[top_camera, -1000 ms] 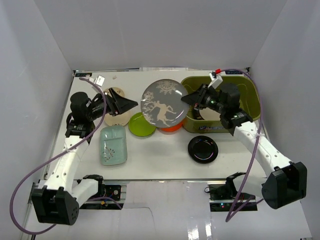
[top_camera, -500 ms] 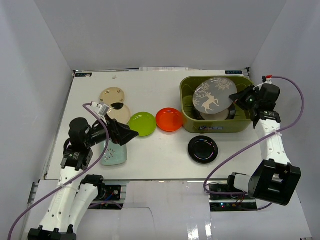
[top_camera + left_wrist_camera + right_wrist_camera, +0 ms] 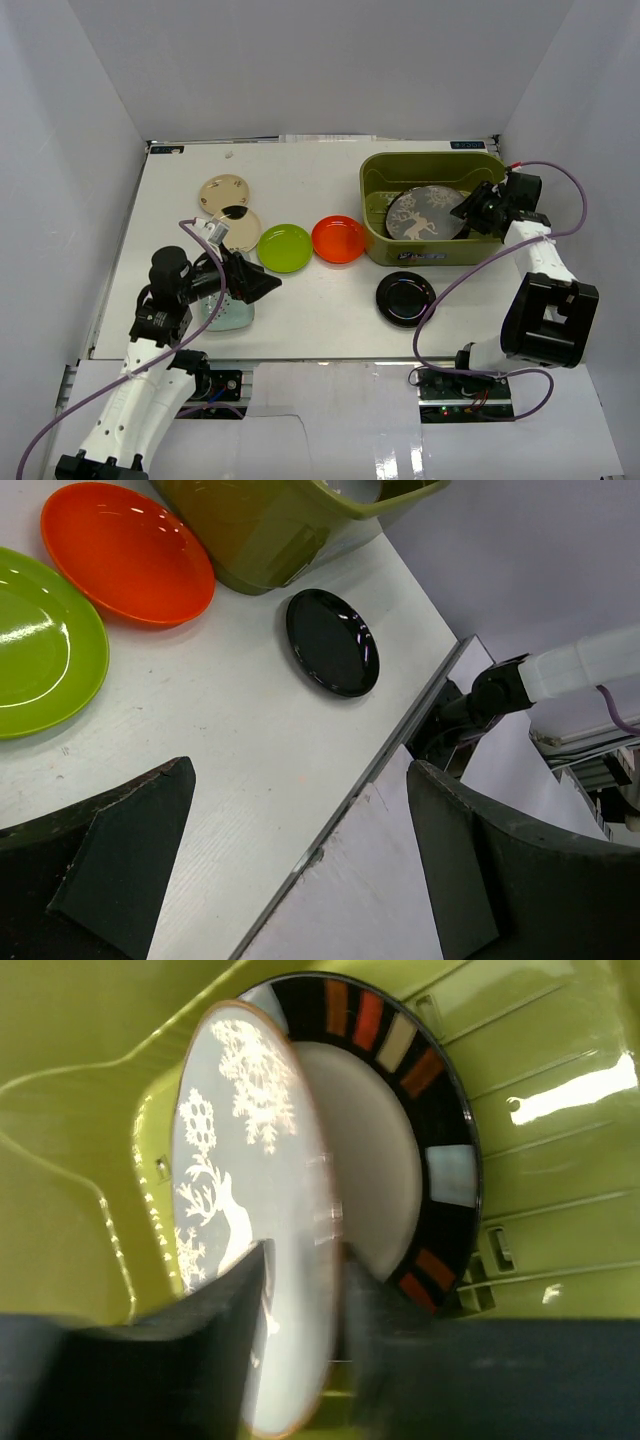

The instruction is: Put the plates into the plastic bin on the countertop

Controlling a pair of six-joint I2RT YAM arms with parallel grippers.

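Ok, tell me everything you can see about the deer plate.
The deer plate is round, grey and glossy, with a pale stag and snowflake pattern and a thin brownish rim. It sits tilted inside the green bin, leaning over a dark-rimmed plate. The right gripper straddles its edge; whether it grips is unclear.

Probably a lab booth (pale grey walls enclose white countertop).

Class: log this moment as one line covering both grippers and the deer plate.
left gripper: open, empty | right gripper: astride deer plate rim, grip unclear | deer plate: tilted in bin, over dark-rimmed plate
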